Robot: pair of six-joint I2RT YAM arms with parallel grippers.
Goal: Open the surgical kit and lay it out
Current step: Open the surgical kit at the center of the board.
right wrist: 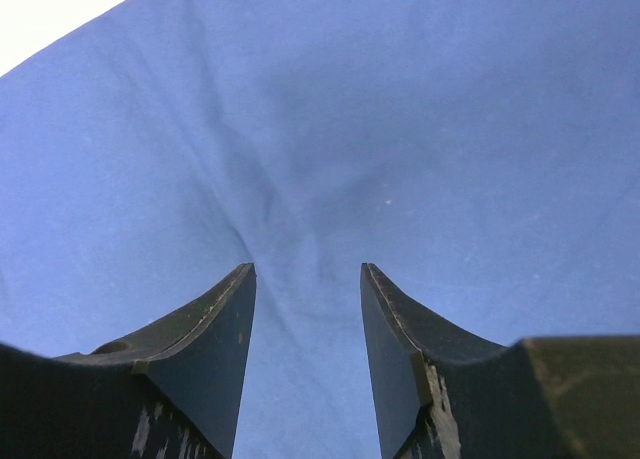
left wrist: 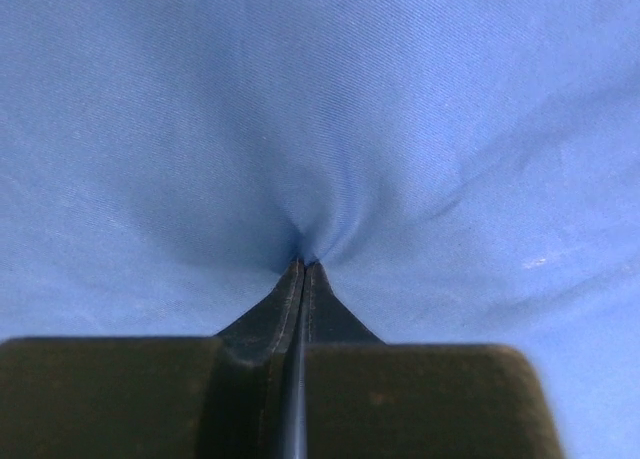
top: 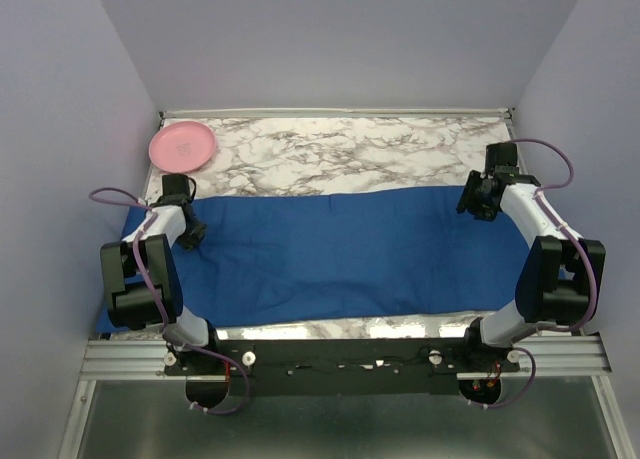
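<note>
At the far left corner of the white-and-grey marbled tabletop sits a round pink plastic plate, just beyond the large royal-blue cloth wrap. The wrap lies as one wide band across the middle of the table, reaching from the left edge to the right.

The left gripper is at the wrap's left end. Its jaws are pressed together on a small pinch of the blue fabric, and creases fan out from the nip.

The middle of the cloth looks nearly flat, with only soft wrinkles. No steel tray, forceps, tweezers or packets show in any view, so I cannot tell whether they lie under a remaining fold.

The right gripper is at the far right corner, its jaws apart over a faint ridge of cloth, gripping nothing.

By my reading the unfolding is well along. Exposing and arranging the contents seems left to do.
</note>
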